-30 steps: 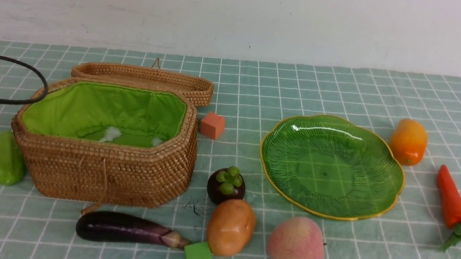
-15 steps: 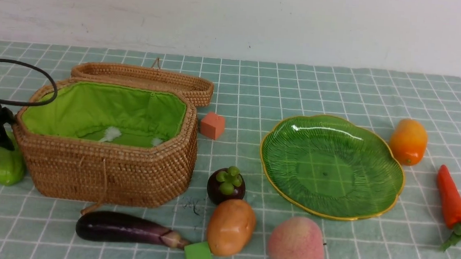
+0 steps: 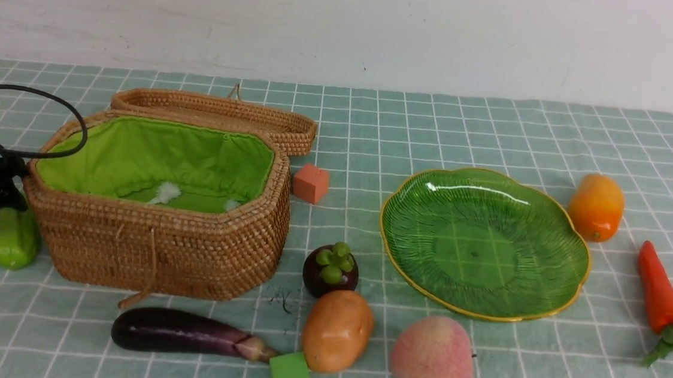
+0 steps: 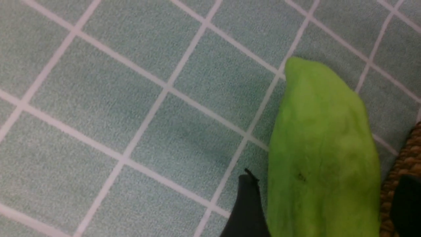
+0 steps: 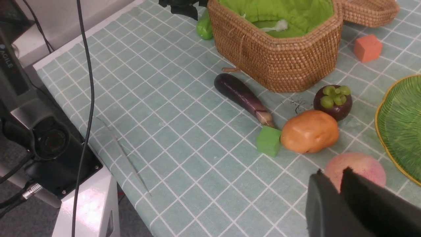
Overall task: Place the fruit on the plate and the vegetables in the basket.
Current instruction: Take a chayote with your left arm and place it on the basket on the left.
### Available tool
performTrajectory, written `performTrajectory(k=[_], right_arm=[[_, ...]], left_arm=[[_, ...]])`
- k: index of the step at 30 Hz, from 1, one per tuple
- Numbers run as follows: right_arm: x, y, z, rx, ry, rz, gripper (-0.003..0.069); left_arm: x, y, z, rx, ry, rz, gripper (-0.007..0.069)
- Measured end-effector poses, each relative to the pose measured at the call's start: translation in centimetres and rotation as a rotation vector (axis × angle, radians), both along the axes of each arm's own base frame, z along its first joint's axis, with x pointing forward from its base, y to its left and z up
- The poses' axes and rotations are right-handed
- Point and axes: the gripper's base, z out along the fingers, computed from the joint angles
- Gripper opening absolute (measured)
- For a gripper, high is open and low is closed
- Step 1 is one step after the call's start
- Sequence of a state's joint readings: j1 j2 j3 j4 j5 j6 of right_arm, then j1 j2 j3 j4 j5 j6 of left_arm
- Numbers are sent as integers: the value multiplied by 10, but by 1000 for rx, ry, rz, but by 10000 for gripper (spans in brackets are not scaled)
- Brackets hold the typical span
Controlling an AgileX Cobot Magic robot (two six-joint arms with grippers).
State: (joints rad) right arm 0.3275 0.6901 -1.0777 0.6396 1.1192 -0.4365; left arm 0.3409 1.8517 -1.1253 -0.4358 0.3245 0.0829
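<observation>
Cucumber (image 3: 13, 238) lies toward your desk's (image 3: 207, 377) left edge, just beside the basket (image 3: 158, 247). Your left claw (image 4: 325, 184) has its fingers apart, either side of it. Your right claw (image 5: 333, 172) has its tips slightly apart, high above the table; plate (image 3: 485, 243) sits right of the basket

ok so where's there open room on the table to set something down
Open: the stretch beyond the green plate, as far as the wall, and the patch between the peach and carrot. Crowded: around the potato, with mangosteen, eggplant and green cube close by.
</observation>
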Motion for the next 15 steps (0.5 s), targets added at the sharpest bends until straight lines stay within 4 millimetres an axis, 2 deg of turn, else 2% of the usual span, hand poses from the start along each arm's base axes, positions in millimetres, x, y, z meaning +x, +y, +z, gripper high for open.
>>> performTrajectory(k=[6,10,15], right_arm=[[0,0,0,3,1,1,89],[0,0,0,2,2,2,89],[0,0,0,1,0,3,89]], left_arm=[[-2,-2,4,-10,11,-18,533],[-12,-8,24,6,21,-83,528],[-23,-7,42,-22,33,-94,439]])
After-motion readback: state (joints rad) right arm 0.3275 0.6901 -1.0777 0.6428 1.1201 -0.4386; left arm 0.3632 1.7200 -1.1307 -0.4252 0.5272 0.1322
